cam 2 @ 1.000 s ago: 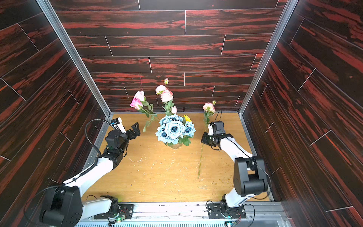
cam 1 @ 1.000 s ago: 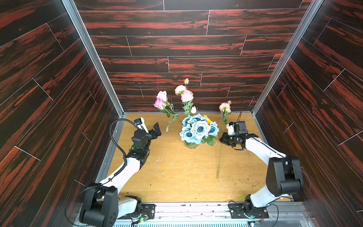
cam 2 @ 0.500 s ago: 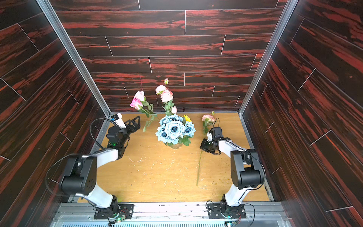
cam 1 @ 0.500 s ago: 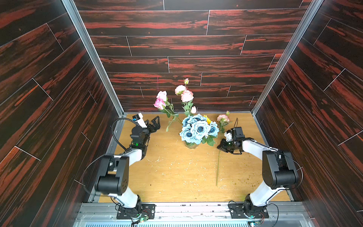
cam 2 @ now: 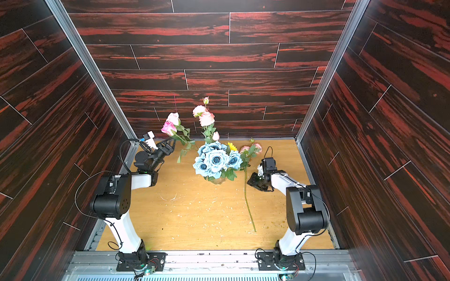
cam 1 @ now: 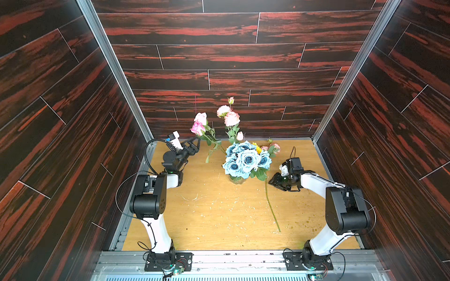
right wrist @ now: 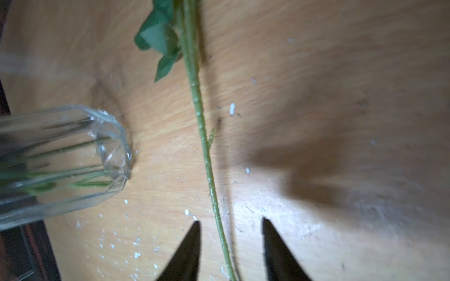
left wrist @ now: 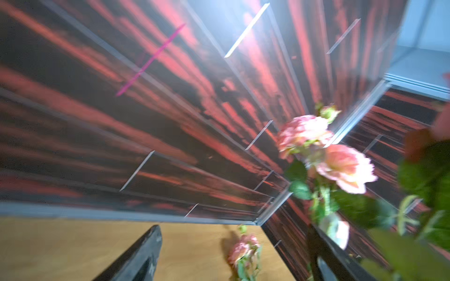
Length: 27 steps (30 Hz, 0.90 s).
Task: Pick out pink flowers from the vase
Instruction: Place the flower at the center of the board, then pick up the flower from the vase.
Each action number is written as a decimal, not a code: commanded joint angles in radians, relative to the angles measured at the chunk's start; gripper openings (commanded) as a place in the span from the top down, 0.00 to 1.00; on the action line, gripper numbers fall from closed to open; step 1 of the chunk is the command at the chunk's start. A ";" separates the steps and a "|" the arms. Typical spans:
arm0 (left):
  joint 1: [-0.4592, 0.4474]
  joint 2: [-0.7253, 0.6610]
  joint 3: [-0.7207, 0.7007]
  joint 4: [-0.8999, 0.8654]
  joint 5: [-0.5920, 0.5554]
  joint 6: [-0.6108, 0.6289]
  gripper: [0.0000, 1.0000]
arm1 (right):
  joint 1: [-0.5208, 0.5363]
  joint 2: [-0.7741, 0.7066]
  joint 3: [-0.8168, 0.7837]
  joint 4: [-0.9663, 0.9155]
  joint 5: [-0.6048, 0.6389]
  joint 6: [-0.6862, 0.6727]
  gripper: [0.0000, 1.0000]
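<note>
1. Worktop [cam 1: 219,219]: one pink stem [cam 1: 271,206] lies flat on it.
2. Blue bouquet [cam 1: 246,160] hides most of the vase [cam 1: 235,180]; the other pink flowers [cam 1: 229,116] stand in it.
3. Right end effector [right wrist: 230,220]: fingers apart, straddling the pink stem without touching it.
4. Left end effector [cam 1: 194,144]: fingers apart, empty; its wrist view is blurred.

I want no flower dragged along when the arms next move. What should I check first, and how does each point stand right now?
1. Right gripper open: ok, it straddles the stem without pinching it.
2. Picked flower out of the vase: ok, it lies on the table beside it.
3. Vase upright: ok.
4. All pink flowers out: not ok, several stand in the vase.
5. Left gripper open: ok.
6. Left fingers clear of the bright pink rose: cannot tell.
</note>
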 commanded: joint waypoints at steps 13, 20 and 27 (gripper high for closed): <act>-0.077 0.044 0.092 0.064 0.210 -0.069 0.08 | -0.002 -0.183 0.048 -0.050 -0.010 -0.021 0.35; -0.131 0.048 0.055 0.035 0.248 -0.044 0.08 | -0.002 -0.187 0.066 -0.058 -0.036 -0.020 0.35; -0.135 0.047 0.019 -0.048 0.226 0.030 0.09 | -0.001 -0.196 0.068 -0.071 -0.046 -0.022 0.35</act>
